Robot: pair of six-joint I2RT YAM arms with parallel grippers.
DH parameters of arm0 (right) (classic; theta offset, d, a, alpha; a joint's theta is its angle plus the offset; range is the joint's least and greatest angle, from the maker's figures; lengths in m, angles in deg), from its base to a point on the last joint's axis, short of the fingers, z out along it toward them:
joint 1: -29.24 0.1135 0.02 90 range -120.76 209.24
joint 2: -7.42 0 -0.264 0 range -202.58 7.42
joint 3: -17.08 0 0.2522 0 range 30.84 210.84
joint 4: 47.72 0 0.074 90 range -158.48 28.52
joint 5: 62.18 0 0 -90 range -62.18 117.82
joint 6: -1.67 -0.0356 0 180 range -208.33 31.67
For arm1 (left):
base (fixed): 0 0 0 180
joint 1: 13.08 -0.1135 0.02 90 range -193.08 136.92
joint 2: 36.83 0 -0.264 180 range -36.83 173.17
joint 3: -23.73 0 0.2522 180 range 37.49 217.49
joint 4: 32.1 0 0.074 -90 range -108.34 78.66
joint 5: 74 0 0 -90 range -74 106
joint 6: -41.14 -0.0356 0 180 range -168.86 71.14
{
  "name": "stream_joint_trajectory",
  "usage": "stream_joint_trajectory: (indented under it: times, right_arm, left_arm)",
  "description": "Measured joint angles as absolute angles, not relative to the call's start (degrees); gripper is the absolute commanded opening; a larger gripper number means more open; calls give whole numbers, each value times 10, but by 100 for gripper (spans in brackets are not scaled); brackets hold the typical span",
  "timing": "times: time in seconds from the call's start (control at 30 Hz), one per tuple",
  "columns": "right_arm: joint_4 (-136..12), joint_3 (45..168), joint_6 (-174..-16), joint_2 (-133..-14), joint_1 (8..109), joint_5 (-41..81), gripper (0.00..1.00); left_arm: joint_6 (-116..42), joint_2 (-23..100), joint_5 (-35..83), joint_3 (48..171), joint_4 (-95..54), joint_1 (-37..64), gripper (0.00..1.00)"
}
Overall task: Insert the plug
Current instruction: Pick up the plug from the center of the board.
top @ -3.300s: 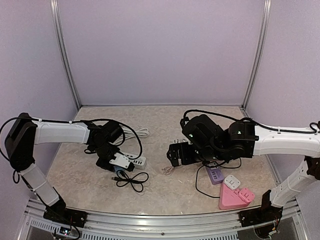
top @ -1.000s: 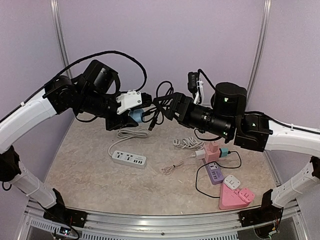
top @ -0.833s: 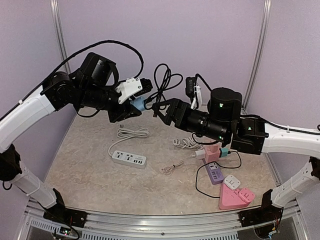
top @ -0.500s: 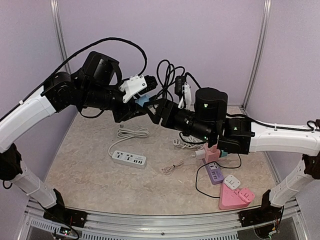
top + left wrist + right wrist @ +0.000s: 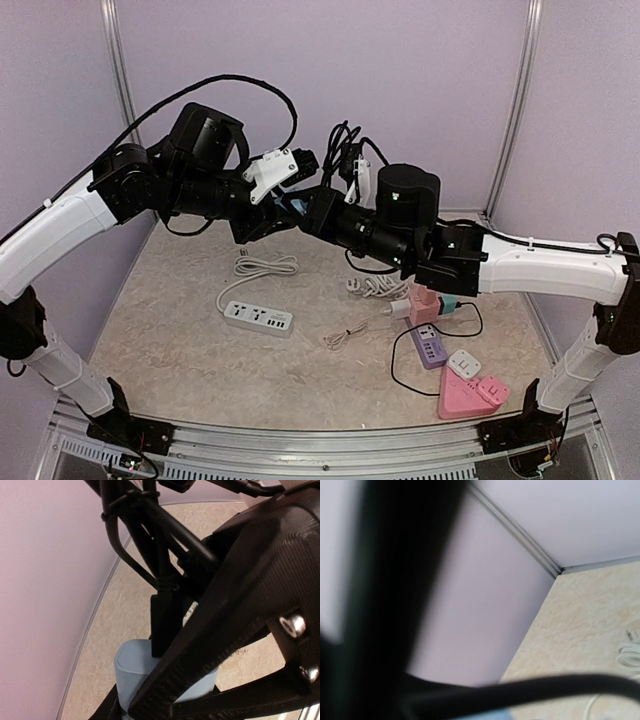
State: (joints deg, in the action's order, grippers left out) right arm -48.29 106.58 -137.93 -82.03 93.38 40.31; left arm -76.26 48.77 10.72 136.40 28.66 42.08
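High above the table my left gripper (image 5: 288,203) is shut on a light blue adapter block (image 5: 131,667), of which the top view shows only a sliver (image 5: 297,207). A black plug (image 5: 164,625) stands upright in the block's top face, and its bundled black cable (image 5: 340,150) loops upward. My right gripper (image 5: 312,210) sits right against the left one. One carbon-black finger (image 5: 235,605) slants across the plug and block. Its second finger is hidden, so its grip is unclear. The right wrist view is mostly blur, showing a black cable (image 5: 530,684).
On the table lie a white power strip (image 5: 258,318), a coiled white cord (image 5: 265,266), a white cable bundle (image 5: 375,287), a pink adapter (image 5: 424,300), a purple strip (image 5: 432,348) and a pink triangular block (image 5: 468,400). Walls enclose three sides.
The right arm swung left until its gripper met the left gripper and the blue block, its jaws narrowing on the way. The left arm rose high and moved right, and the cable bundle rose.
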Motion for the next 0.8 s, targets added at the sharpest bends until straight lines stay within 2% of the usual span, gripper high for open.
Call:
stream_joint_trajectory:
  times: [0.07, 0.13, 0.17, 0.2, 0.23, 0.27, 0.3, 0.4, 0.57, 0.7, 0.8]
  right_arm:
    - [-486, 1076, -1379, -826, 930, 387, 0]
    - [-493, 1086, -1378, -831, 927, 378, 0]
    - [-494, 1087, -1375, -832, 925, 372, 0]
    - [-496, 1087, -1375, -832, 924, 368, 0]
    - [-497, 1087, -1374, -832, 924, 365, 0]
    - [-498, 1086, -1372, -832, 921, 363, 0]
    - [-500, 1085, -1364, -831, 920, 359, 0]
    - [-535, 1069, -1337, -818, 913, 337, 0]
    - [-618, 1008, -1296, -775, 893, 320, 0]
    - [-665, 953, -1281, -728, 874, 320, 0]
    - [-684, 927, -1276, -705, 868, 326, 0]
  left_arm:
    - [-762, 491, 106, 1364, 285, 421, 0]
    - [-763, 492, 97, 1364, 284, 420, 2]
    - [-763, 492, 96, 1364, 284, 419, 18]
    - [-763, 492, 95, 1364, 284, 419, 44]
    - [-765, 492, 96, 1364, 285, 419, 64]
    - [-767, 492, 97, 1364, 286, 418, 77]
    - [-774, 492, 104, 1362, 289, 417, 83]
    - [-801, 484, 162, 1338, 299, 402, 88]
    - [-902, 460, 256, 1237, 339, 309, 89]
    - [-1013, 452, 247, 1109, 333, 241, 90]
    - [-1083, 472, 213, 1034, 320, 223, 98]
